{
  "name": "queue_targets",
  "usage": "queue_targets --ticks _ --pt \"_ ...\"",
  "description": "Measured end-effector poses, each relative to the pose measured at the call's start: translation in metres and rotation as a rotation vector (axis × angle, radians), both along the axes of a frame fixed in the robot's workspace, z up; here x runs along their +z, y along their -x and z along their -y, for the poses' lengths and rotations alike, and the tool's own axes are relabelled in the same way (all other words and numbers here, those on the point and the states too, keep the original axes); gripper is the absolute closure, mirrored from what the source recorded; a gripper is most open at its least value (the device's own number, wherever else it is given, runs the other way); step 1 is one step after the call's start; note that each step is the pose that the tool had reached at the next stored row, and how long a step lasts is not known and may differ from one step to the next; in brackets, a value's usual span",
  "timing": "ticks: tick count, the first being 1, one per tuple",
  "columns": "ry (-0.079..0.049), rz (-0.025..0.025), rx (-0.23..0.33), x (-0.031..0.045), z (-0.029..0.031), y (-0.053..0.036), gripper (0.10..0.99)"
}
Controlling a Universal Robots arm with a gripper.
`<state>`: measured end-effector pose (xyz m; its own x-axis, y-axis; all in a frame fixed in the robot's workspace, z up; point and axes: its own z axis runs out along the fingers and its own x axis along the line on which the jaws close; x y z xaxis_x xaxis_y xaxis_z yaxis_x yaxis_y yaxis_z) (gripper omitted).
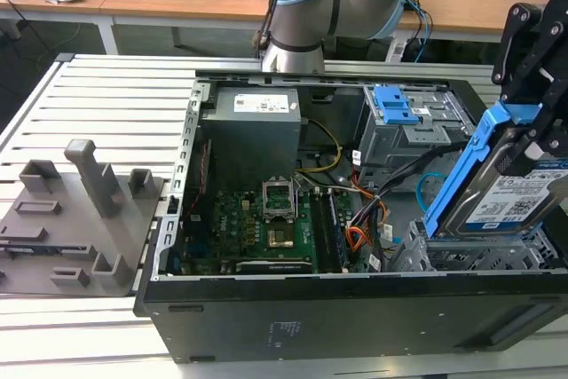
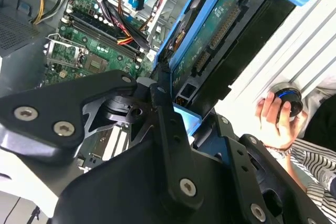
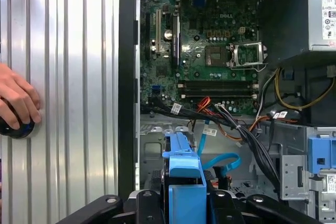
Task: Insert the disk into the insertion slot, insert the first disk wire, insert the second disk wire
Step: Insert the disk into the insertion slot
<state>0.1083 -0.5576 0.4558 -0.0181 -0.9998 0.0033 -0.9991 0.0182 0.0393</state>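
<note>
**Gripper.** The black two-fingered gripper [image 1: 531, 126] is clenched on the disk [image 1: 510, 197], a flat silver-grey rectangular hard drive with a white label, clipped in a bright blue plastic frame. In the first wrist view its fingers [image 3: 152, 208] stand on either side of the blue frame, tight against it.

**Disk.** It is held clear of the table and steeply tilted, at the exterior view's right end of the open black steel computer case [image 1: 355, 308]. Its lower end is over the insertion slot [image 1: 470, 259], a silver perforated sheet-metal drive bay. It is not seated. Whether the lower edge touches the bay or hangs just above it cannot be settled from these views.

**Wiring.** The second disk wire [image 3: 223, 161], a thin flat light-blue cable, loops inside the case. It lies between the bay and the darker grey drive cage with blue tabs [image 1: 404, 122]. An orange-red wire bundle [image 1: 359, 237] lies near it, beside the green motherboard [image 1: 266, 219].

**Surroundings.** A person's hand [image 2: 275, 116] rests on a round black knob [image 2: 289, 100] on the ribbed aluminium table [image 1: 115, 95], outside the case. A grey moulded fixture plate [image 1: 71, 219] sits on the table to the exterior view's left of the case.
</note>
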Motion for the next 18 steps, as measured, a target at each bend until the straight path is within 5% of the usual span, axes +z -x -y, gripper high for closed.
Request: queue_targets --ticks 4,18 --pt "0.0 0.0 0.0 -0.0046 -0.0048 -0.0013 0.722" --pt "0.0 0.0 0.0 -0.0288 -0.0053 -0.0017 0.722"
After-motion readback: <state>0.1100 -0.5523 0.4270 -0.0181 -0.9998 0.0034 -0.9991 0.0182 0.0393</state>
